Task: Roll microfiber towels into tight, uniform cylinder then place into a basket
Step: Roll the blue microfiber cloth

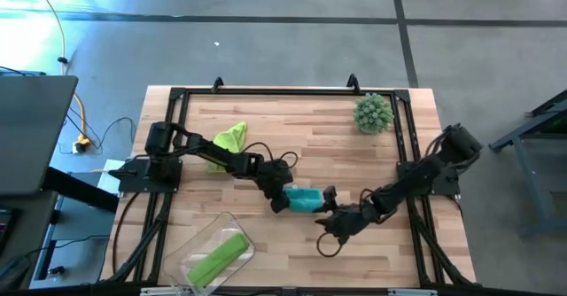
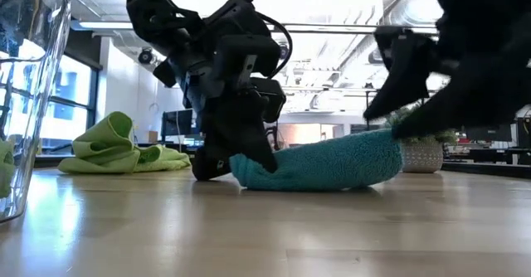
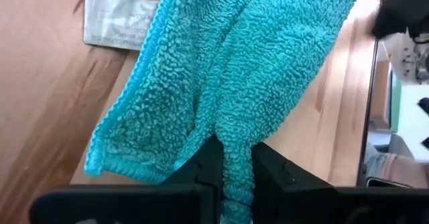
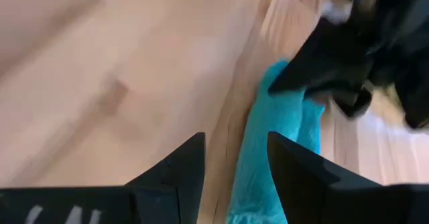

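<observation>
I've got the left gripper down at table centre, clamped on the left end of the teal towel; wrist cam shows a ridge of the teal pile pinched tight btwn both fingers, w/ the white care tag lying flat on the wood beside it. From table level the towel is a loose, low roll lying across the table, not a tight cylinder. Right gripper sits at the towel's right end, fingers apart & holding nothing, teal edge just past them. One lime towel lies crumpled far-left, behind the left arm. Second lime towel is rolled & inside the clear basket, near-left corner. Potted green plant sits far-right, well apart.
</observation>
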You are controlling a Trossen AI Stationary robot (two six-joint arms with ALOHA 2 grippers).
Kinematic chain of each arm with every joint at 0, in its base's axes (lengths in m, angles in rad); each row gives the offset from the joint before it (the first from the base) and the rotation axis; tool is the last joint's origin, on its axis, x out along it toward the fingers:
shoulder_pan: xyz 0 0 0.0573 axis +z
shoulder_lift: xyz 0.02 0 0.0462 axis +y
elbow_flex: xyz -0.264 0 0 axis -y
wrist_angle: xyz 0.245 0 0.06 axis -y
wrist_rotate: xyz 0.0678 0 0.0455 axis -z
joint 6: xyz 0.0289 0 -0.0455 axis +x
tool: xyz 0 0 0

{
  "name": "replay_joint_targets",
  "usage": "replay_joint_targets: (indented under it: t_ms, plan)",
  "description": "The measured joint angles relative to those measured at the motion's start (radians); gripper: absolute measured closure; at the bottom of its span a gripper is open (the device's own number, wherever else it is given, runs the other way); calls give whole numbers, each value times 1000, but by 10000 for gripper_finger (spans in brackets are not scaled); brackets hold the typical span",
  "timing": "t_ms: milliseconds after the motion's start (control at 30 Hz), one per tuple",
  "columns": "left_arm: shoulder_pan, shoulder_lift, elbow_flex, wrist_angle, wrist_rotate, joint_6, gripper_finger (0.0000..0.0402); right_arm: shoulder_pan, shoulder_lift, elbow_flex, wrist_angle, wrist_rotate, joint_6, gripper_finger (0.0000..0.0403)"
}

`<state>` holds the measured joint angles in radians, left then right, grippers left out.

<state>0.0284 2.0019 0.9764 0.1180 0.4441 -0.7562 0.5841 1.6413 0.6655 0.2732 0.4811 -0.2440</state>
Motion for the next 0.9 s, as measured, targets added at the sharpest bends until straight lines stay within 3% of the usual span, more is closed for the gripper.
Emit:
replay_joint_targets:
  t_ms: [267, 533, 733, 900]
  plan:
    - [0, 1, -1, 14, 3, -26, 366, -86, 55, 0, -50, 32, 248, 228]
    - [2, -27, -7, 7, 2, 33, 334, -168, 96, 4, -86, -185, 522, 196]
    - [14, -91, -12, -59, 15, 141, 293, -183, 133, 8, -85, -228, 690, 229]
    - [36, -174, -11, -234, -5, 329, 274, -184, 137, 8, -92, -226, 774, 274]
